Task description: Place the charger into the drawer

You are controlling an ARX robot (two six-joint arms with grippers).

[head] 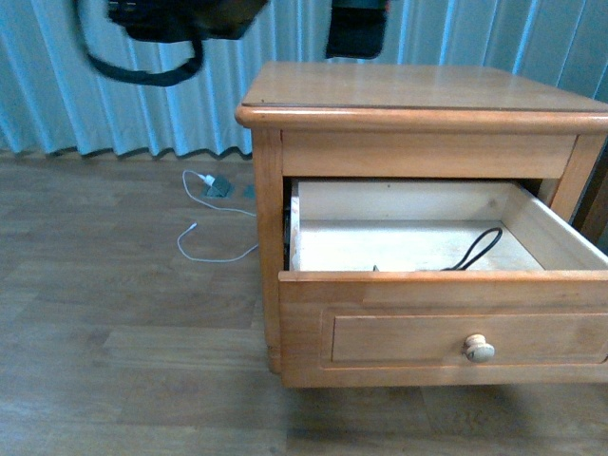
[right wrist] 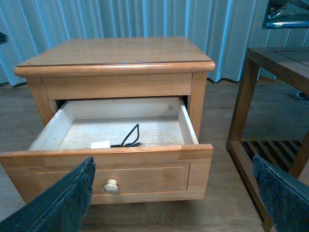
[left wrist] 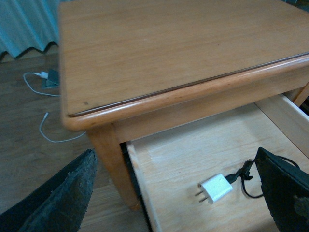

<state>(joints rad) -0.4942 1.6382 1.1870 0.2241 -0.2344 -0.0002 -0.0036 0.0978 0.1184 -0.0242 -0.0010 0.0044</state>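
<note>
The drawer (head: pixel 399 334) is pulled out of the nightstand, its round pale knob (head: pixel 479 349) facing me. The charger (left wrist: pixel 215 188), a white plug block with a black looped cable (left wrist: pixel 244 175), lies on the drawer's pale floor (left wrist: pixel 183 150). In the front view only the cable loop (head: pixel 480 249) shows; the block is hidden behind the drawer front. My left gripper (left wrist: pixel 176 203) is open and empty above the drawer, with the charger between its fingers (left wrist: pixel 63 198). My right gripper (right wrist: pixel 174 193) is open and empty, well in front of the drawer (right wrist: pixel 145 174); the charger (right wrist: pixel 100 144) shows inside.
A white plug with thin white cable (head: pixel 217 186) lies on the wood floor left of the nightstand, by the blue curtain (head: pixel 142 95). A dark wooden table frame (right wrist: pixel 241 101) stands close to the nightstand's right side. Dark arm parts (head: pixel 180 24) hang at the front view's top.
</note>
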